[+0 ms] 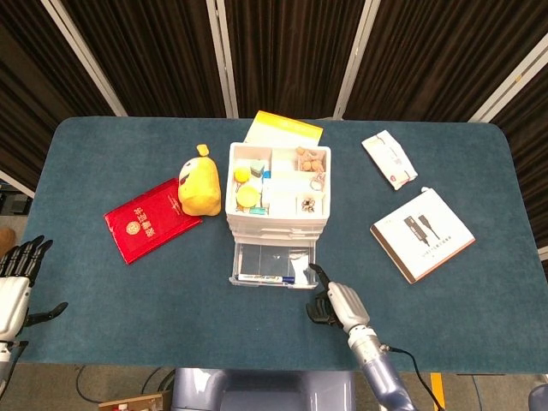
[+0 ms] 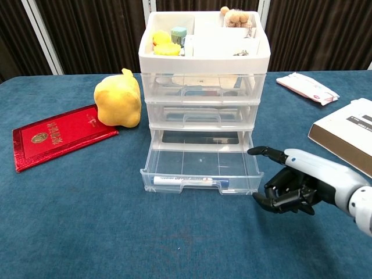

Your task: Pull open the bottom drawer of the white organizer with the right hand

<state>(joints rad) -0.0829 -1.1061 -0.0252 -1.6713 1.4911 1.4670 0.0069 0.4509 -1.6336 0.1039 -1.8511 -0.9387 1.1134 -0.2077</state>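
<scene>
Organizer: the white organizer (image 2: 204, 87) stands mid-table, and every place below is given from it.
Bottom drawer: the bottom drawer (image 2: 200, 170) sticks well out of the organizer's front toward the robot, open, with a marker pen (image 2: 183, 181) lying along its front wall.
Right hand: the right hand (image 2: 296, 183) sits just off the drawer's front right corner, one finger stretched toward the organizer, the rest curled loosely inward; nothing is in it, and in the chest view it looks clear of the plastic.
Left hand: the left hand (image 1: 15, 282) hangs at the table's left edge, well away from the organizer, fingers spread, holding nothing.
Handling: thin clear plastic, so I'd call it light and slick, with some flex in the walls; a hard yank could drag the whole organizer forward or pull the drawer right out.
Where to hold: the moulded lip at the centre of the front wall looks the best hold, fingers hooked under; a corner pull risks skewing it on its runners.
Neighbours: a yellow plush toy (image 2: 119, 100) sits just left of the organizer, a red booklet (image 2: 58, 135) further left.
Progress: judging by how far the drawer stands out, the pull looks done.
</scene>
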